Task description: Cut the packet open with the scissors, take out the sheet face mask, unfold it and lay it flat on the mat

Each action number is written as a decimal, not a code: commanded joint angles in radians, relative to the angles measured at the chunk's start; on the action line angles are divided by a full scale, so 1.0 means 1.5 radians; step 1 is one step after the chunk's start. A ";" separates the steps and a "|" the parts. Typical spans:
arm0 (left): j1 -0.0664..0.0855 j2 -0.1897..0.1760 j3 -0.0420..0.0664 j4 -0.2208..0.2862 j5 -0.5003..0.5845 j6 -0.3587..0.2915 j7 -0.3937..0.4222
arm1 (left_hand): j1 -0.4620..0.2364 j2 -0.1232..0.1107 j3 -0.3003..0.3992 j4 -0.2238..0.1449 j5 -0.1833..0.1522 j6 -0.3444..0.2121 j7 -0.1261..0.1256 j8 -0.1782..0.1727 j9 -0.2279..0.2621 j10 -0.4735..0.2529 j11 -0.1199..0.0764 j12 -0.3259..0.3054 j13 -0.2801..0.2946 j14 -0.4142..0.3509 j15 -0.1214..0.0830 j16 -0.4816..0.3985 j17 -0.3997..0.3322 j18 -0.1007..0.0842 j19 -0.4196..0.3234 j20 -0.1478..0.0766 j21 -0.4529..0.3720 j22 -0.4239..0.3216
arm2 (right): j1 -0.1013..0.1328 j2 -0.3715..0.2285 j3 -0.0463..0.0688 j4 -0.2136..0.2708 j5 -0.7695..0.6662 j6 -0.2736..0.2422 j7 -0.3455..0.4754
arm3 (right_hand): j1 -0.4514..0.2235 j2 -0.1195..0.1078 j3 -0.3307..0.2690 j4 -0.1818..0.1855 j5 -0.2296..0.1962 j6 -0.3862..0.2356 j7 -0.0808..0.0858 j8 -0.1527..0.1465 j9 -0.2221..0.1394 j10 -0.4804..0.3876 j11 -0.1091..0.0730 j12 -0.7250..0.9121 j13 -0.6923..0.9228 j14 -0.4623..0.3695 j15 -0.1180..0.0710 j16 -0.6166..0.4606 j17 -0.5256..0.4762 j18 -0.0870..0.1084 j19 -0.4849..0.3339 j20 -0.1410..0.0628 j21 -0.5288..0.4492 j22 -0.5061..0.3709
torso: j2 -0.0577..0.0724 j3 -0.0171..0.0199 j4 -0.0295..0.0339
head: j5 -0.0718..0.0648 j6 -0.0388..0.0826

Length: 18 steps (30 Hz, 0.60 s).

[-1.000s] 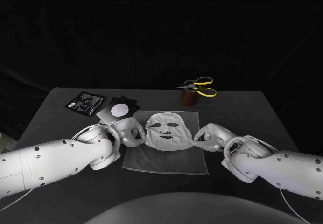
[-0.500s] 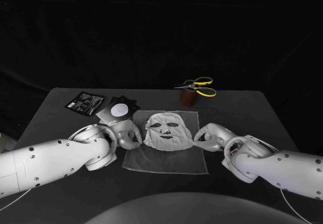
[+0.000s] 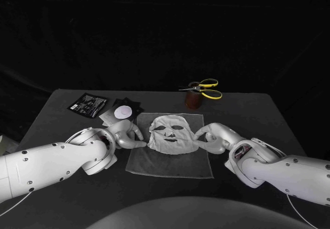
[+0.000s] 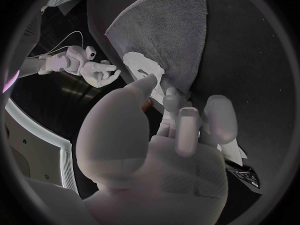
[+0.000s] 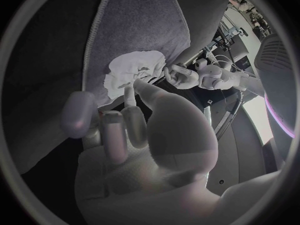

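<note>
I count one sheet face mask (image 3: 170, 134), unfolded and lying face-up on the far half of the one grey mat (image 3: 168, 164), eye and mouth holes showing. My two hands flank it. The left hand (image 3: 127, 135) sits at the mask's left edge and the right hand (image 3: 210, 137) at its right edge, both low over the mat with fingers curled toward the sheet.

From the head view I cannot tell whether either hand pinches the mask or merely touches it. The wrist views bring the fingertips (image 5: 128, 92) close against the mask's border, each with the opposite hand across the sheet, yet the grip remains unclear there too.

The head view gives me the rest of the black table (image 3: 254, 114). One pair of yellow-handled scissors (image 3: 205, 89) rests on top of one brown cup (image 3: 193, 100) just beyond the mat's far right corner. At far left lies one black packet (image 3: 87, 105) with pale print too small to read. Beside it is one dark piece bearing a pale round patch (image 3: 122, 111).
</note>
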<state>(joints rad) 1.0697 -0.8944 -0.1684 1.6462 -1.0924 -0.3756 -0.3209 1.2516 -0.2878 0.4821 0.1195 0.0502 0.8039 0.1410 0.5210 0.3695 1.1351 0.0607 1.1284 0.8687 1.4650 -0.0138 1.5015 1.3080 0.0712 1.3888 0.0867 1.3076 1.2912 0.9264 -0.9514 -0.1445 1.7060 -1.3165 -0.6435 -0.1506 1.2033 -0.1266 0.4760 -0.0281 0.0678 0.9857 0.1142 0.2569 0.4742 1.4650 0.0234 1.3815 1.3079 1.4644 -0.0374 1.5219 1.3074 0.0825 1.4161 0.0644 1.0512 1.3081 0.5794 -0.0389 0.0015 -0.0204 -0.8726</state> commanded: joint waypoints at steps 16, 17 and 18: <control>0.000 0.038 -0.006 -0.019 -0.043 0.024 0.009 | 0.083 0.031 -0.121 0.067 0.000 0.016 -0.008 0.027 -0.019 0.044 -0.008 0.046 0.042 0.058 -0.002 0.031 0.138 -0.006 0.035 -0.006 0.045 0.045 | 0.000 0.022 0.000 0.003 -0.052 -0.019 0.164 | 0.015 0.002 0.007 -0.012 0.012 -0.007 0.004 -0.011 -0.004 0.006 0.008 -0.004 0.089 0.057 0.002 0.000 0.111 0.006 -0.001 0.004 -0.005 0.092 | 0.001 0.0009 -0.0019 | 0.004 0.000; -0.001 0.042 -0.006 -0.022 -0.051 0.026 0.009 | 0.095 0.033 -0.121 0.067 0.000 0.023 -0.010 0.028 -0.022 0.060 -0.010 0.061 0.065 0.061 -0.004 0.035 0.148 -0.009 0.041 -0.007 0.054 0.054 | 0.000 0.023 0.000 0.003 -0.058 -0.019 0.158 | 0.015 0.002 0.007 -0.012 0.012 -0.007 0.004 -0.011 -0.004 0.006 0.008 -0.004 0.090 0.057 0.002 0.000 0.112 0.006 0.000 0.004 -0.005 0.092 | 0.001 0.0010 -0.0015 | 0.004 0.000; -0.001 0.045 -0.007 -0.024 -0.058 0.026 0.009 | 0.103 0.035 -0.118 0.066 0.000 0.027 -0.011 0.028 -0.024 0.066 -0.011 0.067 0.073 0.063 -0.005 0.037 0.152 -0.009 0.042 -0.008 0.056 0.056 | 0.000 0.024 0.000 0.003 -0.062 -0.019 0.154 | 0.015 0.002 0.007 -0.012 0.012 -0.007 0.004 -0.011 -0.004 0.006 0.008 -0.004 0.090 0.057 0.002 0.000 0.112 0.006 0.000 0.004 -0.005 0.092 | 0.001 0.0011 -0.0017 | 0.004 0.000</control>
<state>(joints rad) 1.0686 -0.8327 -0.1783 1.6138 -1.1219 -0.3671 -0.3060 1.3988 -0.2366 0.3059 0.2220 0.0501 0.8374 0.1225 0.5597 0.3362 1.2257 0.0453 1.2231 0.9686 1.4650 -0.0138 1.5534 1.3080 0.0765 1.4476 0.0752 1.3892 1.3096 0.9263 -0.9176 -0.1449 1.7105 -1.3599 -0.6804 0.0801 1.2191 -0.1214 0.4858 -0.0378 0.0812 0.9784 0.1182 0.2452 0.4697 1.4648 0.0307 1.3776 1.3075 1.4629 -0.0359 1.5209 1.3083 0.0823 1.4161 0.0645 1.0455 1.3073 0.5807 -0.0376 -0.0013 -0.0136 -0.8726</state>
